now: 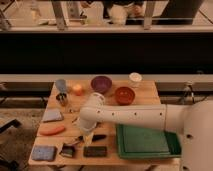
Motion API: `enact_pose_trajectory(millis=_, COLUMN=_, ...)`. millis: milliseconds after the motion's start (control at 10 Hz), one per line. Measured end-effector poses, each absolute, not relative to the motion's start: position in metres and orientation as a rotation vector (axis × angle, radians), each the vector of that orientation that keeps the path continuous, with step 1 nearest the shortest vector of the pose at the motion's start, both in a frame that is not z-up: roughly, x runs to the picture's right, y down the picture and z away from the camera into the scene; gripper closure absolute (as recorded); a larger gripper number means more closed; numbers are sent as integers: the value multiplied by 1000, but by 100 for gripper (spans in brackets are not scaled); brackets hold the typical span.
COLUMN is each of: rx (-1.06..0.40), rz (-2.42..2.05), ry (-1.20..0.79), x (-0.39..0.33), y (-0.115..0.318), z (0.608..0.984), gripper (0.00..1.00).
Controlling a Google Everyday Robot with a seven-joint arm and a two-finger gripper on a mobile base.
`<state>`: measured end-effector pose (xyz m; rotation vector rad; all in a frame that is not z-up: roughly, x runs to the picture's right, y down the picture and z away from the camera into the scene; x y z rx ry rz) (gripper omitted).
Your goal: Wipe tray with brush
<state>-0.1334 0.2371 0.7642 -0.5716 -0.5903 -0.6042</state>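
Observation:
The green tray (146,143) lies at the front right of the wooden table (150,95). Near the front edge, left of the tray, sits the brush (67,150), small and dark with a paler head. My white arm reaches in from the right, across the tray's back edge, and bends down at the elbow. My gripper (86,140) hangs over the table, just right of and slightly behind the brush, with the jaws open and nothing in them. It is not touching the brush.
A flat black block (95,151) lies just right of the brush and a blue sponge (43,152) to its left. Farther back are an orange-red object (52,130), a grey cloth (52,116), cups, an orange fruit (78,90), a purple bowl (101,83), a red bowl (124,94) and a white cup (135,78).

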Motion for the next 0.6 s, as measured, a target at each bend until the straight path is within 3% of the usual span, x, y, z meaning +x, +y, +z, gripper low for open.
enact_pose_trajectory(millis=600, rx=-563, rz=-609, ry=-587, x=-131, y=242, z=781, gripper=20)
